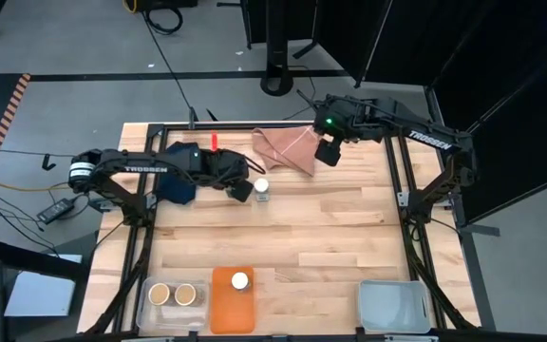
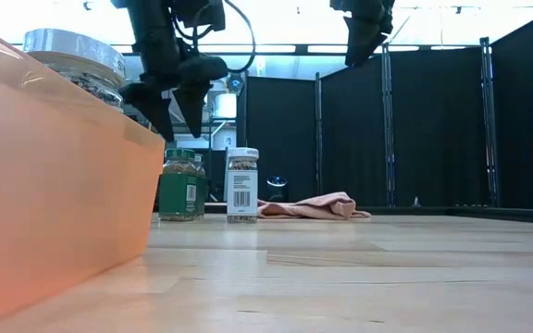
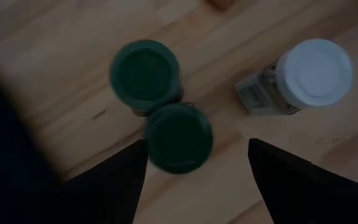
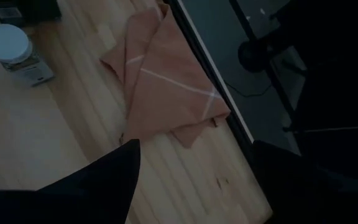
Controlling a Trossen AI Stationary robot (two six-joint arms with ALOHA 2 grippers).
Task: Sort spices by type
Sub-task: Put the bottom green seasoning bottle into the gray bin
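Two green-lidded jars (image 3: 145,74) (image 3: 178,138) stand touching each other on the table, and a white-lidded jar (image 3: 312,71) stands upright beside them. My left gripper (image 3: 197,146) hovers open above the nearer green jar, fingers pointing down on either side of it, clear of the lid. The low view shows the left gripper (image 2: 176,120) above the green jars (image 2: 179,185). My right gripper (image 4: 196,144) hangs open, high over the pink cloth (image 4: 166,87) at the far edge. Two tan-lidded jars (image 1: 174,294) sit in a clear bin, and a second white-lidded jar (image 1: 240,281) sits in the orange bin.
The dark blue cloth (image 1: 180,180) lies under my left arm. Three bins line the near edge: a clear one (image 1: 150,313), the orange one (image 1: 226,313) and a grey one (image 1: 392,304). Bare wood lies between the jars and the bins. A black frame rail (image 1: 283,125) runs along the far edge.
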